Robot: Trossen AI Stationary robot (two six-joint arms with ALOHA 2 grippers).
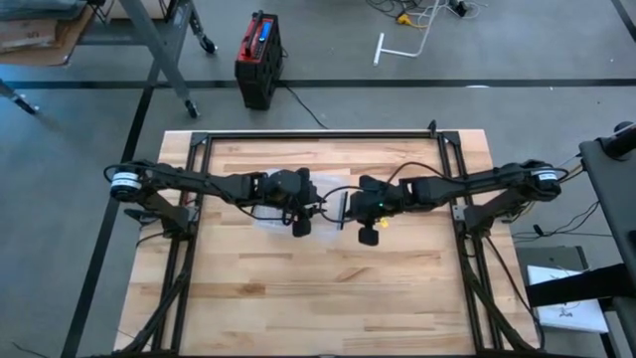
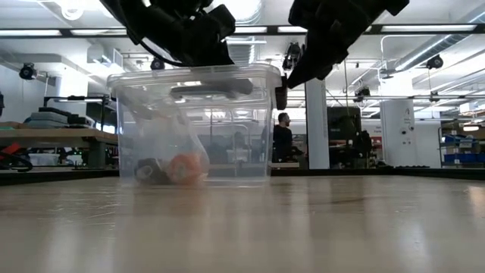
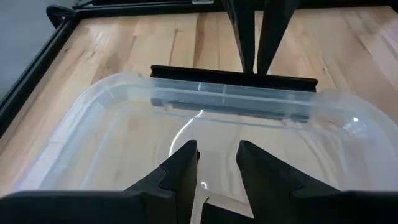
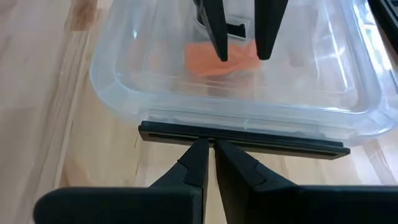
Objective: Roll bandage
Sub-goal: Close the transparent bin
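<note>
judging by the scene, rolling has barely begun: the orange bandage (image 4: 222,59) lies inside the clear bin (image 1: 260,221), left gripper (image 3: 216,167) parted above it; at three o'clock, right gripper (image 4: 208,160) pinches the bin's black latch (image 4: 239,139).

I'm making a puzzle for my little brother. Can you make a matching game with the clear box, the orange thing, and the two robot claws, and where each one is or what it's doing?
Things:
1. clear plastic bin
2. orange bandage
3. left gripper
4. right gripper

Places or states:
A. shut on the black handle at the bin's edge
B. lying inside, on the bottom of the bin
C. fingers apart, reaching down into the bin
D. standing on the wooden table

Pairs: 1-D, 2-B, 3-C, 4-A
</note>
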